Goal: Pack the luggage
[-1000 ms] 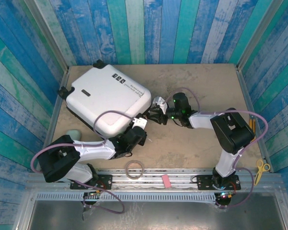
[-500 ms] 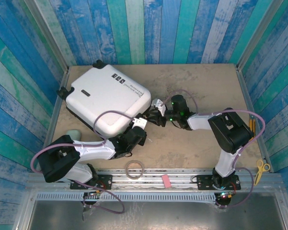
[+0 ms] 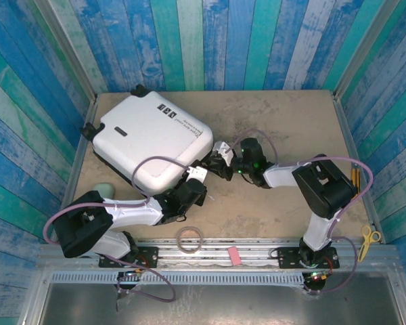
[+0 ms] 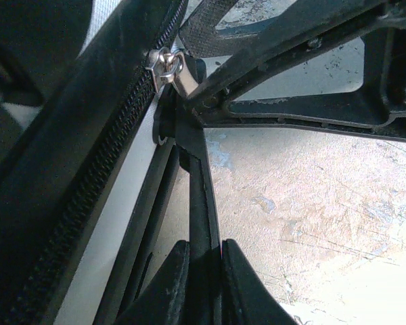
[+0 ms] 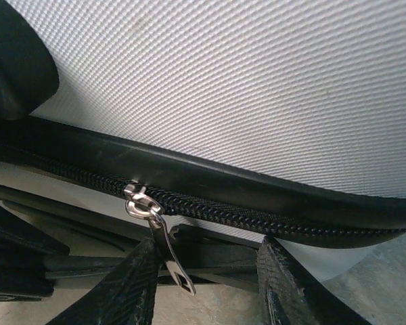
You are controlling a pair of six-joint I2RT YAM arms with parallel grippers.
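**A:** From above, where is the luggage (image 3: 145, 135)?
**B:** Lying flat with its lid down, at ten o'clock on the table (image 3: 291, 122). The left gripper (image 3: 198, 173) and right gripper (image 3: 217, 158) meet at its four o'clock corner.
**A:** And the left wrist view?
**B:** The left gripper (image 4: 204, 247) is pinched tight on a thin black strip (image 4: 197, 183). A silver zipper pull (image 4: 168, 66) sits at eleven o'clock.
**A:** The right wrist?
**B:** The right gripper (image 5: 206, 254) has its jaws apart. The zipper pull hangs between them, unclamped, under the white shell.
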